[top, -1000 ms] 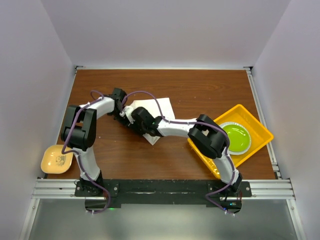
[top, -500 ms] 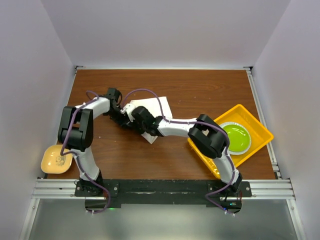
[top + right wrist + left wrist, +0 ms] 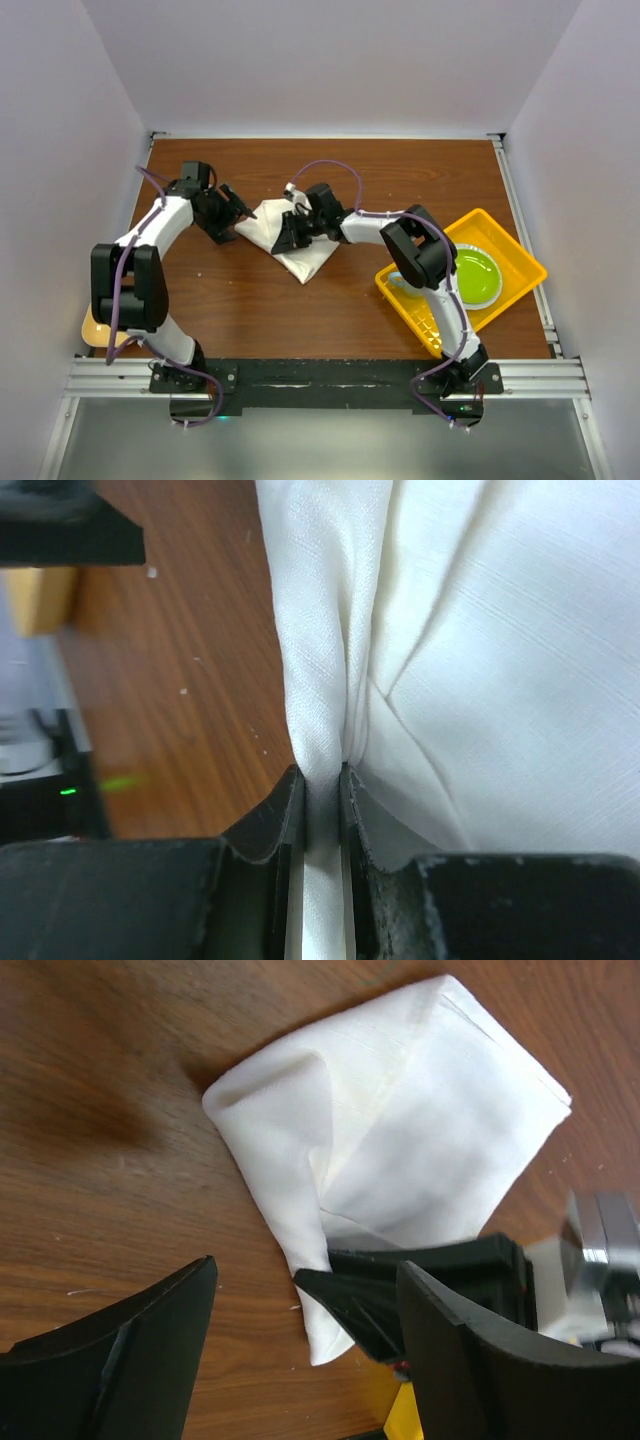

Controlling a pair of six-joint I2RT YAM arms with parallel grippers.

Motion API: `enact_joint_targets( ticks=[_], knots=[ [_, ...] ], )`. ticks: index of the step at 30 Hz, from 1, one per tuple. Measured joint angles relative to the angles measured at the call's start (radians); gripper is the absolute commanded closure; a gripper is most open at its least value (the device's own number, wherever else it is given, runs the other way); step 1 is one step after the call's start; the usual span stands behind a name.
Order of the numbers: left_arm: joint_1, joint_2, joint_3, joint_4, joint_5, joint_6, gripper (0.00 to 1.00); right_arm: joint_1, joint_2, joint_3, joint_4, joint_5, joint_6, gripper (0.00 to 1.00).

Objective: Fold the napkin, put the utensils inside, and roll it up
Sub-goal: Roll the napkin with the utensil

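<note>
Napkin (image 3: pixel 304 261) lies folded on the table (image 3: pixel 420 180) near its middle, a fold of it pinched tight by the right gripper (image 3: pixel 322 780), while the left gripper (image 3: pixel 233 206) stands spread just beside its left corner.

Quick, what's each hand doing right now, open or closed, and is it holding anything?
Left hand: open, holding nothing.
Right hand: closed on a fold of the napkin.
</note>
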Motion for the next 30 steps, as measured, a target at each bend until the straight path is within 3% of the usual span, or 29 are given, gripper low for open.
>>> enact_joint_targets(
  ticks=[6, 12, 16, 24, 30],
  knots=[
    [-0.119, -0.033, -0.065, 0.057, 0.022, -0.037, 0.22, -0.087, 0.134, -0.021, 0.282, -0.312, 0.370, 1.00],
    [-0.189, 0.032, -0.132, 0.129, 0.051, -0.135, 0.24, -0.115, 0.181, -0.043, 0.488, -0.411, 0.590, 1.00],
    [-0.182, 0.067, -0.131, 0.145, 0.035, -0.166, 0.27, -0.117, 0.186, -0.021, 0.447, -0.423, 0.583, 1.00],
    [-0.182, 0.074, -0.131, 0.158, 0.031, -0.241, 0.42, -0.117, 0.180, 0.014, 0.307, -0.419, 0.481, 1.00],
    [-0.181, 0.079, -0.130, 0.163, 0.032, -0.277, 0.41, -0.116, 0.173, 0.014, 0.278, -0.411, 0.439, 1.00]
  ],
)
